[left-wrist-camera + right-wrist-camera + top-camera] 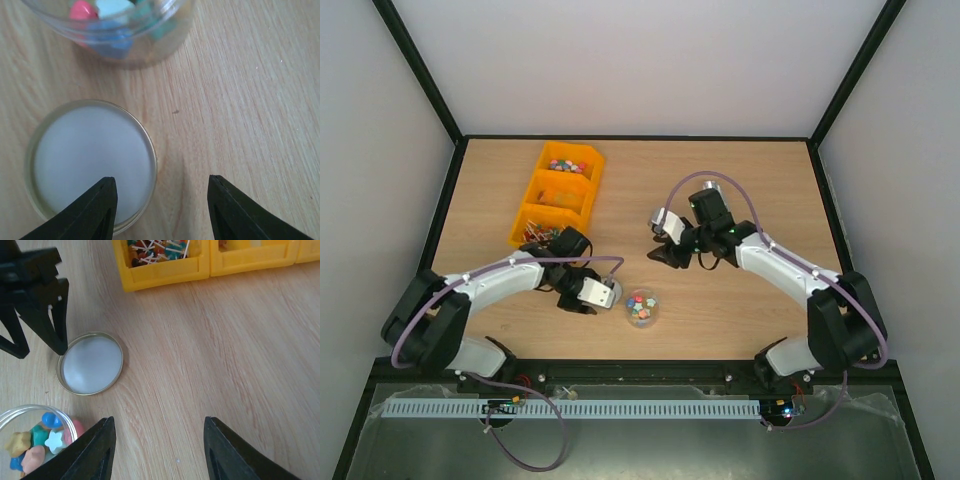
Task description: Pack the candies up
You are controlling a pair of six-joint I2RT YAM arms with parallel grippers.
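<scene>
A handful of candies in pink, blue, green and yellow lies in a small clear jar, which stands open toward the near middle of the table. More candies fill the far compartment of a yellow bin at the far left. The bin's near compartment holds lollipops with thin white sticks, and what is in the middle one cannot be made out.

A round lid lies flat on the wood just left of the jar, close to it but apart. The left gripper hangs low over the lid's edge with its jaws apart and nothing between them except a sliver of the lid and bare wood. One of its fingers stands over the lid's rim and the other is over the table beside it. Whether the finger touches the lid cannot be told.

The right gripper is right of the jar and farther back, well apart from it, pointing toward the jar and lid. Its jaws are apart and hold nothing, with only bare wood between them.
</scene>
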